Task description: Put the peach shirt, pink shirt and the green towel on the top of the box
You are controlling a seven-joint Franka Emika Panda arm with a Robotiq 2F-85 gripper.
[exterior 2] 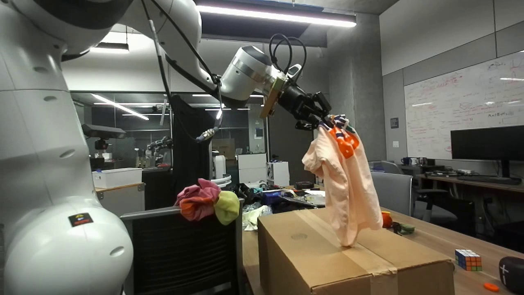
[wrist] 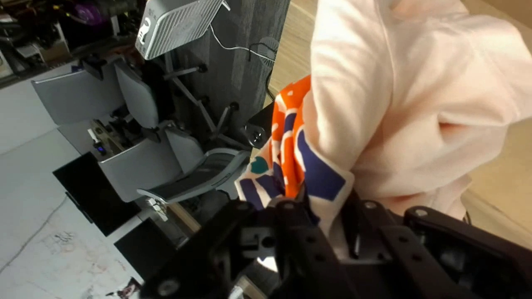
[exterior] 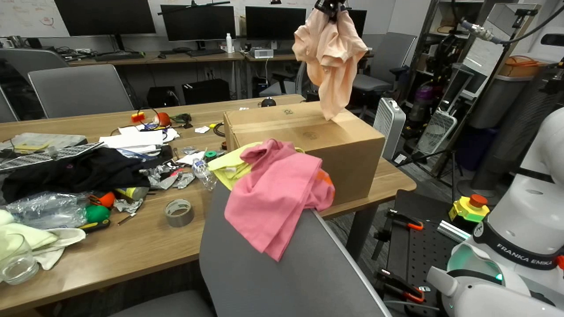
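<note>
The gripper (wrist: 325, 211), jaws nearly together, pinched the peach shirt (exterior 2: 346, 180) over the box (exterior 2: 292, 229), likely so its folds cleared the edge; pink shirt (exterior: 277, 189) and towel (exterior: 232, 168) hung on a chair (exterior: 277, 286), presumably for reach.

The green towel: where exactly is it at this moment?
In an exterior view, the green towel lies on the top edge of the grey chair back, left of the pink shirt, which partly hides it.
</note>
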